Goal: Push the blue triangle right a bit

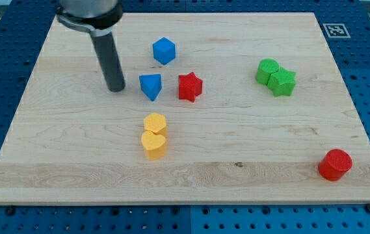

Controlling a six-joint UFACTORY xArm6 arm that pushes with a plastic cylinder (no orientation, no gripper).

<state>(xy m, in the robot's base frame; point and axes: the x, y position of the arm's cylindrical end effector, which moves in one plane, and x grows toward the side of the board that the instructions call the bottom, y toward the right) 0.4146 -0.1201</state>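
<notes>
Flanking blue triangle (150,86) — my tip (116,89), red star (190,86)

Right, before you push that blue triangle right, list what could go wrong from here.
1. The red star sits just to the right of the blue triangle, with only a narrow gap between them; even a short push could knock the star along too.
2. My tip stands to the triangle's left, apart from it. If it meets an angled face off-centre, the triangle may spin or slide toward the blue cube or the yellow blocks.
</notes>
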